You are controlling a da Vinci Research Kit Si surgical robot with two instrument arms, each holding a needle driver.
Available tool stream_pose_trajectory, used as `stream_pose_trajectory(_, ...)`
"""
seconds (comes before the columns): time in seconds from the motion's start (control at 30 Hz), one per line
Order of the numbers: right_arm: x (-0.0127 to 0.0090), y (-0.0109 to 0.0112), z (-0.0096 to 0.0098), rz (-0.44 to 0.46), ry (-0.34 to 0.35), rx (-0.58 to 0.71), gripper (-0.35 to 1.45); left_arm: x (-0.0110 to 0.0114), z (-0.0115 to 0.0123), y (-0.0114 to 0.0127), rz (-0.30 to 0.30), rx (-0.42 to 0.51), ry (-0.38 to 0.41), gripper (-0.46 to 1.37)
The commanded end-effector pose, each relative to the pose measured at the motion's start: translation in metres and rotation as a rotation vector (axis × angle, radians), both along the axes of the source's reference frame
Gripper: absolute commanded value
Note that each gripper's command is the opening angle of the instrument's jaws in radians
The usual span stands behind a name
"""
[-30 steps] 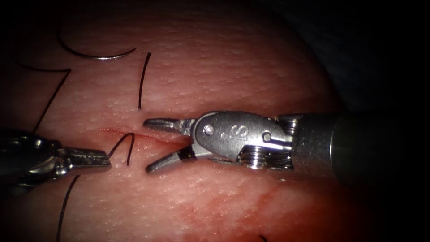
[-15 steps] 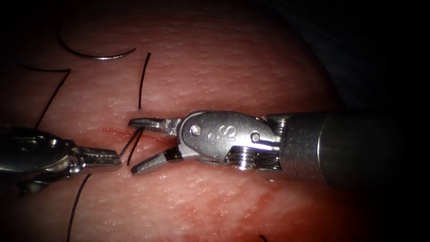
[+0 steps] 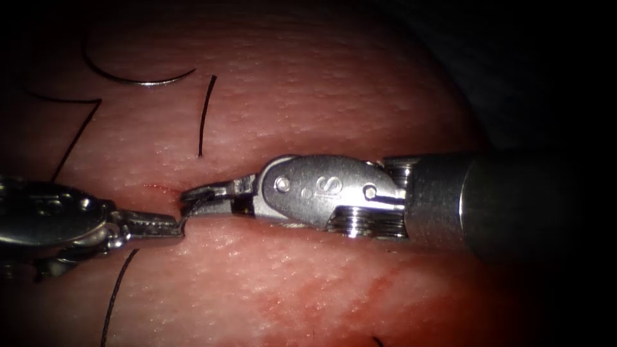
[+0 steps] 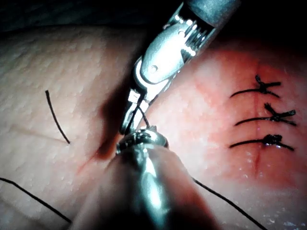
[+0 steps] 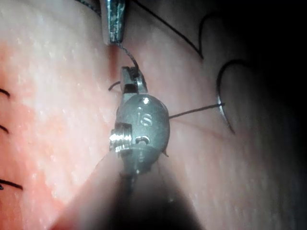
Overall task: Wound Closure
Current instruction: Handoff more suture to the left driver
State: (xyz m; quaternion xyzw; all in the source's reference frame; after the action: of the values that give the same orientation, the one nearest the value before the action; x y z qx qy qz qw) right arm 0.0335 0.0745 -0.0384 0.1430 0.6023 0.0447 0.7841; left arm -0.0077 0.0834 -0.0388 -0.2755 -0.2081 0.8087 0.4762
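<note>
On the tissue point(image 3: 308, 96) the cut point(image 3: 154, 187) runs sideways. My left tool point(image 3: 172, 225) comes in from the left, its jaws shut on the thread point(image 3: 182, 217) just below the cut. My right tool point(image 3: 191, 195) meets it tip to tip, jaws shut on the same short thread loop. The left wrist view shows both tips point(image 4: 132, 115) together, and so does the right wrist view point(image 5: 130, 79). The curved needle point(image 3: 138, 82) lies free on the tissue at the upper left, held by neither tool and not in the tissue; it is also seen as the needle point(image 5: 224, 108).
A loose thread end point(image 3: 204, 115) rises from the tissue above the cut. More thread point(image 3: 116, 295) trails at the lower left and another strand point(image 3: 74, 138) at the far left. Three tied stitches point(image 4: 263, 115) lie along another cut. Red fluid point(image 3: 360, 302) stains the near tissue.
My right tool slid left and its open jaws closed on the thread loop. My left tool moved a little to the right, still holding the thread.
</note>
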Motion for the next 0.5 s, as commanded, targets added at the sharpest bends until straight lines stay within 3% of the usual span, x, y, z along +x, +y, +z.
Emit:
stream_pose_trajectory(0.03,0.0,0.0002,-0.0001,0.005,0.0,-0.006,-0.35,0.0,0.0,0.0,0.002,0.004,-0.009,-0.35)
stream_pose_trajectory(0.2,0.0,0.0002,-0.0002,0.007,-0.006,-0.007,-0.35,0.0,-0.0001,0.0,0.006,0.007,-0.008,-0.35)
stream_pose_trajectory(0.23,-0.0001,0.0002,-0.0001,0.008,-0.015,-0.008,-0.35,0.0,-0.0001,0.0001,0.011,0.004,-0.009,-0.28)
stream_pose_trajectory(0.27,-0.0001,0.0003,-0.0001,0.014,-0.025,-0.012,-0.35,0.0,-0.0001,0.0002,0.012,0.007,-0.011,0.13)
stream_pose_trajectory(0.33,-0.0004,0.0007,0.0003,0.021,-0.048,-0.016,-0.35,0.0,-0.0001,0.0003,0.004,-0.006,0.004,0.67)
stream_pose_trajectory(0.5,-0.0013,0.0019,0.0016,0.034,-0.074,-0.022,-0.35,0.0001,-0.0005,-0.0006,-0.004,-0.008,0.01,1.05)
